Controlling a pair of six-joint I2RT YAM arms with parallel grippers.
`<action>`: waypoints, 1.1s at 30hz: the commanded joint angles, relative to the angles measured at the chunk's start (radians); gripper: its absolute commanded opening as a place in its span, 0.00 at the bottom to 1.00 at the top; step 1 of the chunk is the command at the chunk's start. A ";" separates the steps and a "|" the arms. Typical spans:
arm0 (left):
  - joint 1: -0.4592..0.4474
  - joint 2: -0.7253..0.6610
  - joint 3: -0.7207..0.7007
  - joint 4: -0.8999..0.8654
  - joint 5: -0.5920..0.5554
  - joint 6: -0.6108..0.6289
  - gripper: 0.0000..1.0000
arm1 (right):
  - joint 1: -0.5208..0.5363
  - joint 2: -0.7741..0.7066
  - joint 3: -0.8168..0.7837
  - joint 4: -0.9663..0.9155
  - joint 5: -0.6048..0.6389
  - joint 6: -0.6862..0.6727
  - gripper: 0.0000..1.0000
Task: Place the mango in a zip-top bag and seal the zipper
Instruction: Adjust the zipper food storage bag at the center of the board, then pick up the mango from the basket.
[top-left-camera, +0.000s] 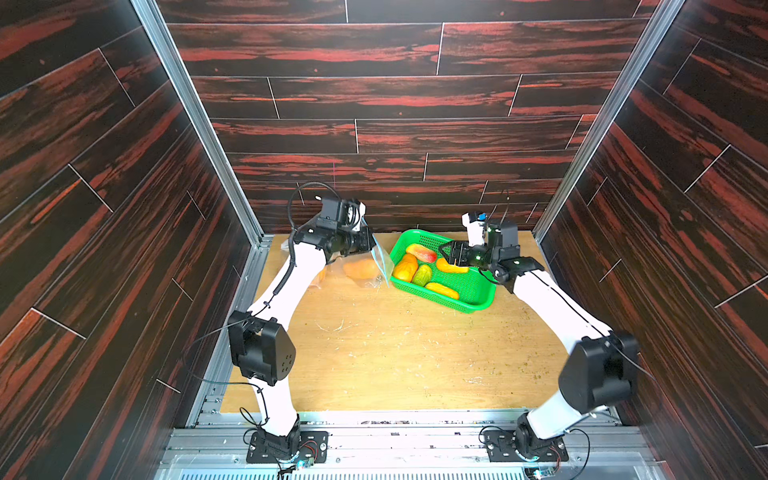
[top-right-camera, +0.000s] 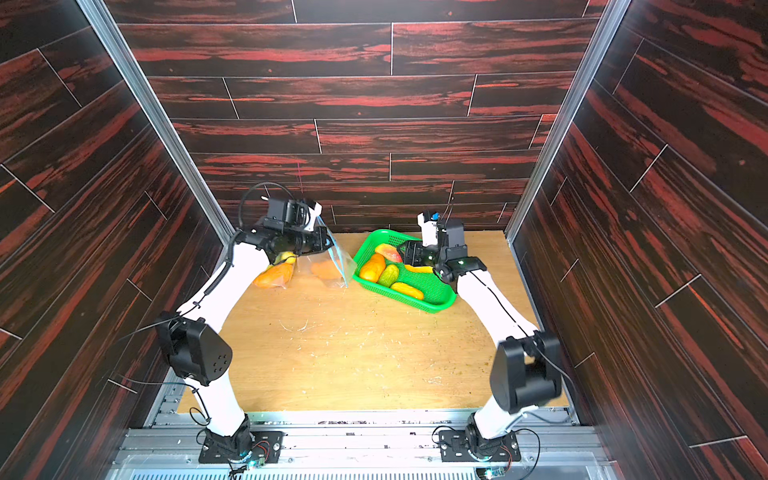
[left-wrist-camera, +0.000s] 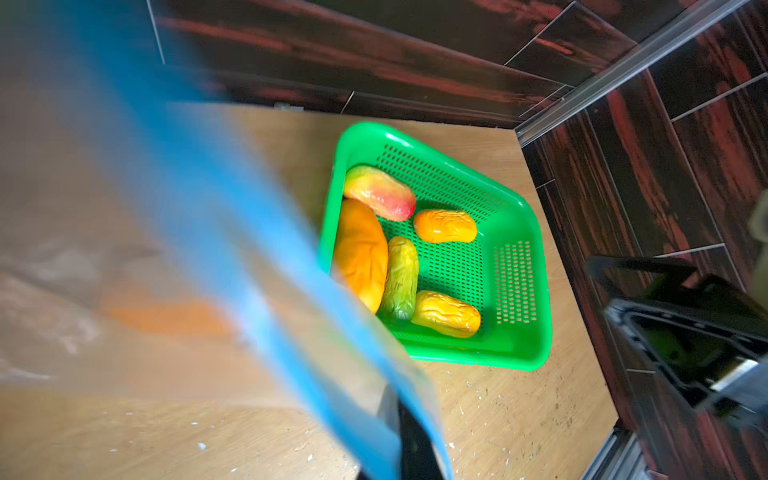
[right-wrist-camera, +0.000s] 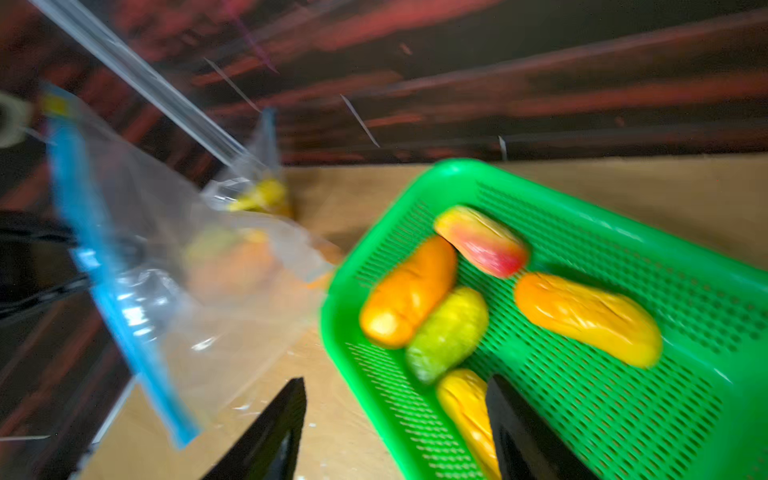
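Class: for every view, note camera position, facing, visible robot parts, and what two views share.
Both top views: high in front, looking down at the table; both arms, left gripper, right gripper.
Left wrist: left arm, facing the green basket; one dark finger at the bag.
Right wrist: right arm, facing basket and bag; two spread fingers.
Shared: the basket, in all.

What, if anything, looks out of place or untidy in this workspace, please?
Pale crumbs and scraps litter the wooden table, mostly its middle and near part, as if something shed there. The green basket sits skewed to the table's edges. I see no damage.
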 joint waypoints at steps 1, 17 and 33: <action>0.009 -0.071 -0.122 0.196 0.014 -0.137 0.00 | 0.011 0.083 0.035 -0.059 0.107 -0.055 0.74; 0.011 -0.126 -0.369 0.530 0.034 -0.370 0.00 | 0.082 0.414 0.279 -0.101 0.018 -0.480 0.82; 0.016 -0.231 -0.426 0.450 -0.032 -0.321 0.00 | 0.143 0.809 0.744 -0.338 0.137 -0.555 0.84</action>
